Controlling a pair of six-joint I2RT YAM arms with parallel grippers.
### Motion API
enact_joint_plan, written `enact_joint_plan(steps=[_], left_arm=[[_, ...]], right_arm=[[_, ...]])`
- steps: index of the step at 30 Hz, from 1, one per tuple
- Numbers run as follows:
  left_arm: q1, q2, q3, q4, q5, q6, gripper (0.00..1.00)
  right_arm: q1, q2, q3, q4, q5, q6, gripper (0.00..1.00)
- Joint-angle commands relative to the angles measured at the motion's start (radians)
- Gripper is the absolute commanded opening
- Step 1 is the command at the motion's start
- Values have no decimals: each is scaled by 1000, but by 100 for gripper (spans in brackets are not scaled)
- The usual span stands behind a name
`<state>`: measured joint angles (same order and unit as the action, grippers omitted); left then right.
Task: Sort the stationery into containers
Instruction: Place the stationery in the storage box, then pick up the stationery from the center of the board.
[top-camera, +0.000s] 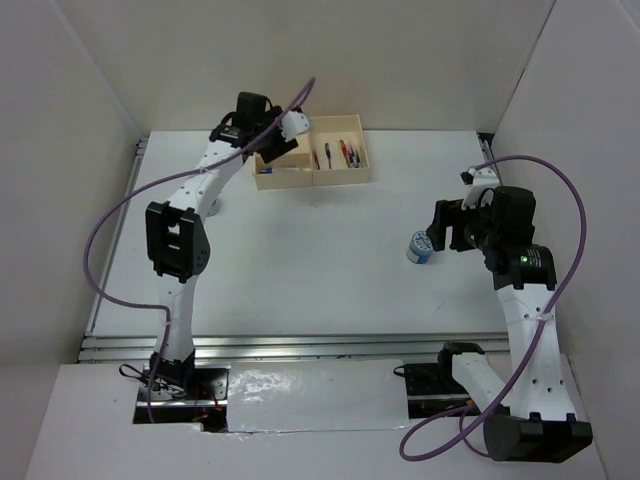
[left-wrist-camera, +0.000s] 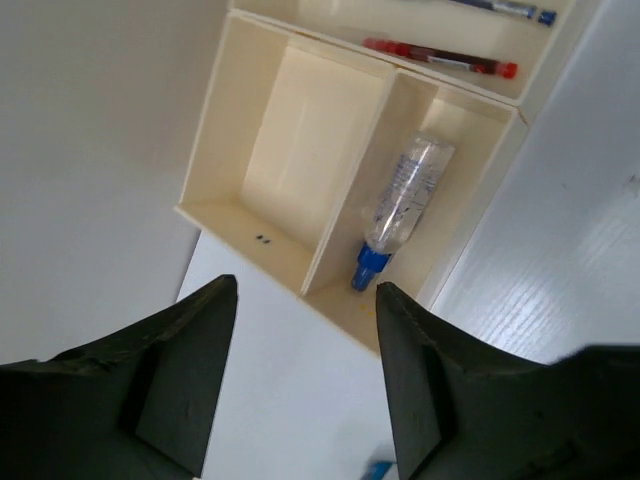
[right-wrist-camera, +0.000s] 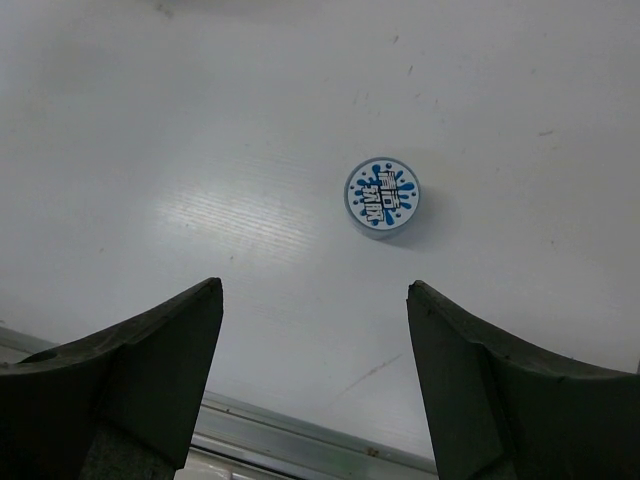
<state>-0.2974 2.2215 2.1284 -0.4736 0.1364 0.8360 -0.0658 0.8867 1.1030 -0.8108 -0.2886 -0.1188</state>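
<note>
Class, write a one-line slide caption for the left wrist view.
Open left gripper above the box; clear tube lies in one small compartment, red pen in the section beyond.

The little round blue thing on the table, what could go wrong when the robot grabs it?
The round tub sits off to one side of the open right gripper, so closing might knock it over and it could roll away. The left gripper hangs over the box, so only that one might bump it.
</note>
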Motion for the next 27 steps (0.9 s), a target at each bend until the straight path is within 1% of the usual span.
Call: enact_joint_plan(steps=[1,2,3,4,6,7,8,9,10,11,12,19,23,25,27], left_arm=[[104,-150,103,-108,5,-239,71],[128,-163,102,-149,9,-267,72],[154,-178,85,-184,9,-317,77],[212,-207,67,-241,20,-337,80],[277,-235,-27,-281,73,-398,82],[353,-265,-63,-286,94,-426,82],[391,-282,-143,-281,115,-484,82],[421,-293,-180,-277,162,-504,86],[475,-307,-236,-266,175,-526,91],[494,-316,-263,-257,183,-535,99],[515,-325,-303,-250,187,-537,99],[494,-313,-386,-241,158,-531,99],[478,-287,-424,-159,146,-609,99],[468,-266,-426,-140,102,-656,99],[449,-231,-414,-123,77,-670,99]], right_arm=[[-6,-23,-6,-18,-4,-21,81],[-6,-25,-9,-11,-10,-21,81],[-5,-25,-12,-13,-15,-21,81],[-3,-25,-15,-11,-20,-13,81],[-2,-23,-22,-11,-32,-5,81],[-2,-22,-25,-10,-35,2,81],[0,-20,-28,-2,-40,7,81],[-2,-22,-34,1,-44,8,81],[1,-20,-37,2,-46,13,81],[3,-17,-40,2,-53,15,81],[6,-15,-40,1,-55,13,80],[8,-9,-32,-11,-57,10,80],[1,-18,-41,-19,-57,4,80],[1,-20,-43,-22,-57,1,81],[1,-20,-42,-27,-52,-2,81]])
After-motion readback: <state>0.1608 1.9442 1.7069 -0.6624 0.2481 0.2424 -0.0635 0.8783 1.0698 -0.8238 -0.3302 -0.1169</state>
